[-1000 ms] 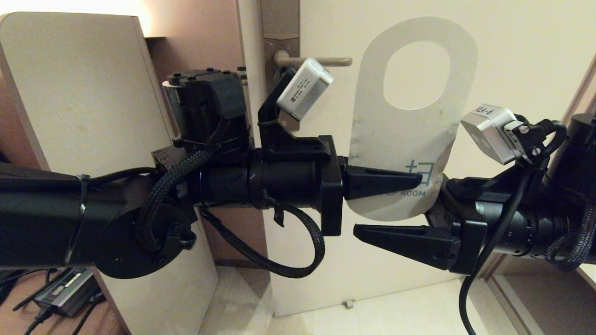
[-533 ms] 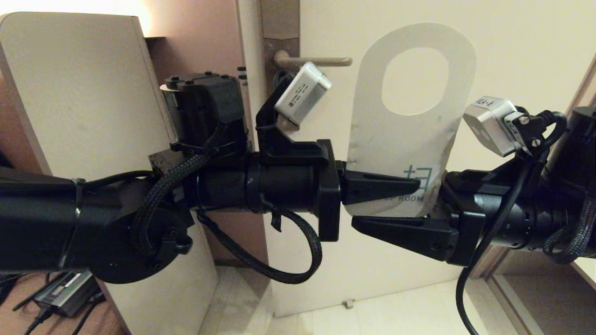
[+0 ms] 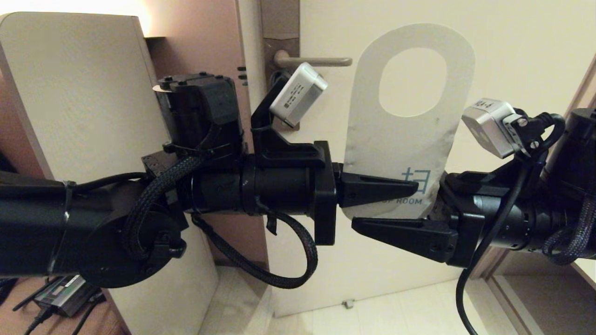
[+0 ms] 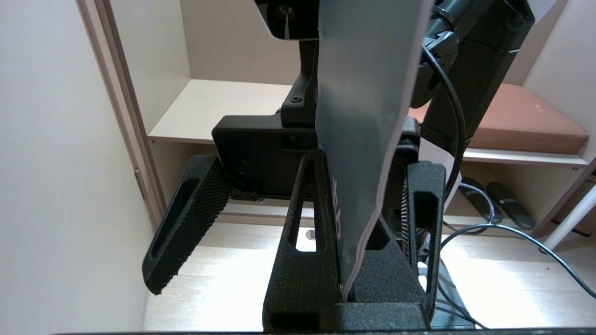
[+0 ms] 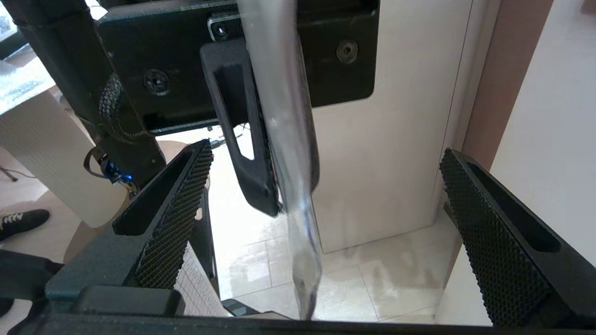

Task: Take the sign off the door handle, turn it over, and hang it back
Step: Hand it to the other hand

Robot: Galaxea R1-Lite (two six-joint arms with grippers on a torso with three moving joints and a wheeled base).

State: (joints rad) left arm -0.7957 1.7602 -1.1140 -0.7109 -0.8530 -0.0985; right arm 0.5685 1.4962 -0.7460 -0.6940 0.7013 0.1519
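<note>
The sign (image 3: 405,139) is off the door handle (image 3: 316,61) and held upright to its right, in front of the door. Its white face with blue "UP ROOM" lettering faces my head camera. My left gripper (image 3: 413,188) reaches in from the left and is shut on the sign's lower part. The left wrist view shows the card (image 4: 363,93) pinched between that gripper's (image 4: 349,195) fingers. My right gripper (image 3: 368,211) comes in from the right and is open. One of its fingers (image 3: 405,235) lies below the sign's bottom edge. In the right wrist view the sign (image 5: 284,116) stands edge-on between the wide-open right gripper (image 5: 323,153) fingers.
A tall pale cabinet panel (image 3: 70,116) stands at the left, next to the door frame. The door (image 3: 512,46) fills the background. A power adapter with cables (image 3: 60,288) lies on a brown surface at lower left. Behind are a shelf with a brown cushion (image 4: 512,121) and slippers (image 4: 503,204).
The sign and my left gripper have sunk a little and shifted slightly left. The right gripper's lower finger has come up closer under the sign's bottom edge.
</note>
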